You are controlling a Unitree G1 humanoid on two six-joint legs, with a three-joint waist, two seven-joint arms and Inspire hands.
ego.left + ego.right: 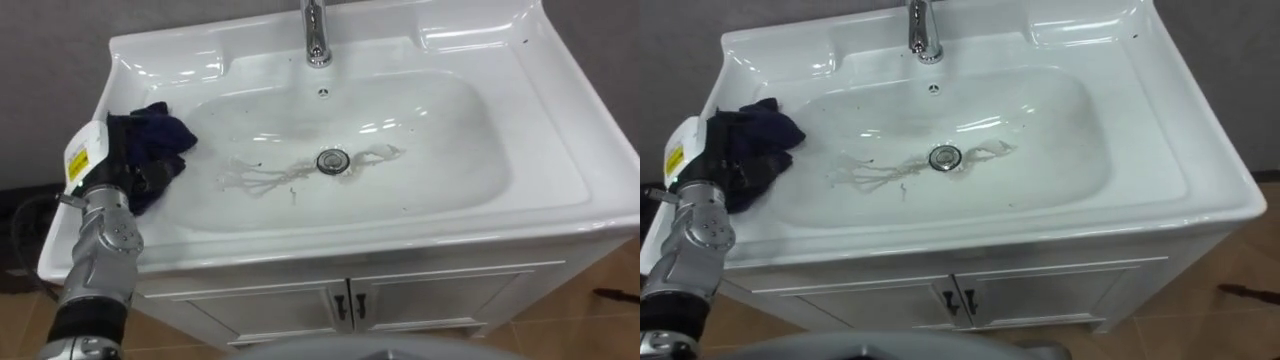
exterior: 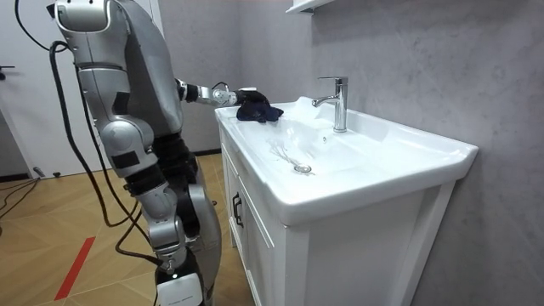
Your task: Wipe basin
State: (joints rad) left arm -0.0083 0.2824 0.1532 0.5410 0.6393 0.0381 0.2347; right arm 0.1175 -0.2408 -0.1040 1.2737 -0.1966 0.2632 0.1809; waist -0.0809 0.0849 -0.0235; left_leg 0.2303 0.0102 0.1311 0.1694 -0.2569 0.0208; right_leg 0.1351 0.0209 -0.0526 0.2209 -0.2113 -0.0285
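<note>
A white basin [image 1: 440,150] is set in a vanity top, with a chrome tap [image 1: 316,35] at the back and a drain [image 1: 333,161] in the middle. Thin streaks of water [image 1: 262,178] spread left of the drain. A dark blue cloth [image 1: 162,133] lies bunched on the basin's left rim and slope. My left hand [image 1: 128,172] rests on the cloth's near side with its fingers curled into it. In the room view I stand at the vanity's front with that arm stretched to the cloth [image 2: 257,108].
White cabinet doors [image 1: 340,300] with small handles hang below the basin. A grey wall runs behind the tap, and a shelf [image 2: 308,7] sits above it. Wooden floor lies left and right of the vanity.
</note>
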